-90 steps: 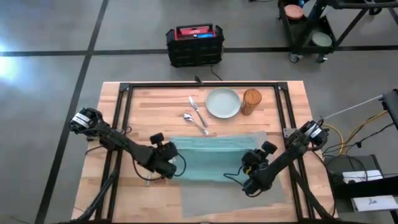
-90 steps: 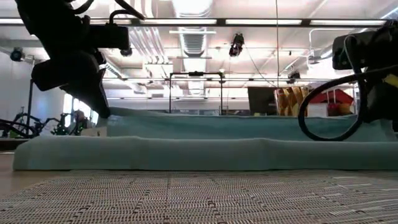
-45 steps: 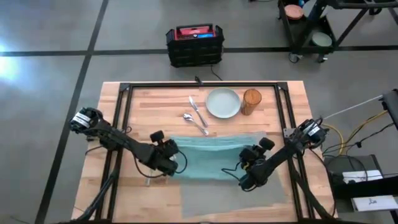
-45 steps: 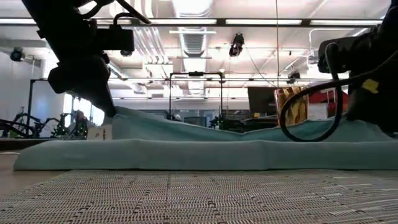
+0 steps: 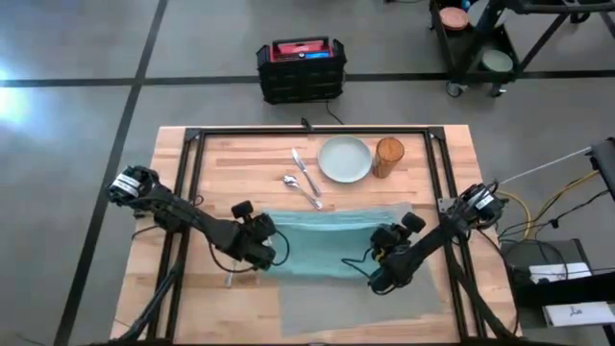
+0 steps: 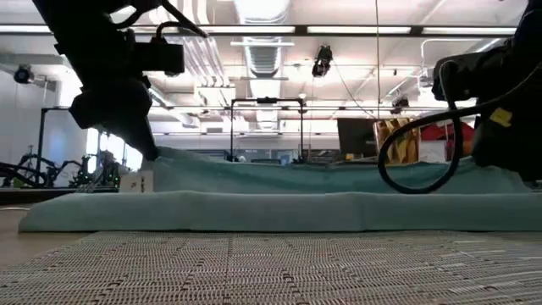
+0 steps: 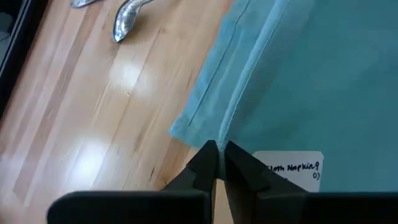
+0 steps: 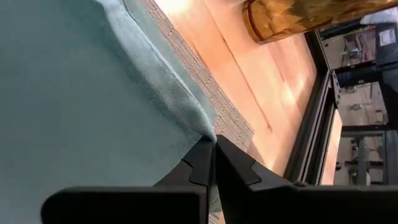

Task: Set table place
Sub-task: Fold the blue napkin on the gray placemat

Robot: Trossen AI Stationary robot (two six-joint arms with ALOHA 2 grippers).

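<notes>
While both my claws pinch the teal napkin's near edge, the fold is progressing: left claw (image 7: 216, 163) is clamped together on the left corner of the napkin (image 5: 322, 245), right claw (image 8: 210, 158) clamped on the right corner. The napkin lies across the far part of the grey placemat (image 5: 356, 296), mid-surface, between my two arms.

Change vs a second ago: both claws have barely moved, so the teal strip looks about as wide from above and about as much bare placemat shows on the near side. In the low view the lifted layer now sits flatter; half a second ago it sagged in the middle. Last half second: barely any travel in either arm.

Judgement: fold roughly done or close, release likely next. Risk: corners misalign when I let go.

Rest of the place is untouched on the surface (image 5: 231, 163): spoon (image 5: 302, 192), knife (image 5: 306, 172), plate (image 5: 344, 159) and amber glass (image 5: 388, 157) sit at the far side, well apart from the napkin.
</notes>
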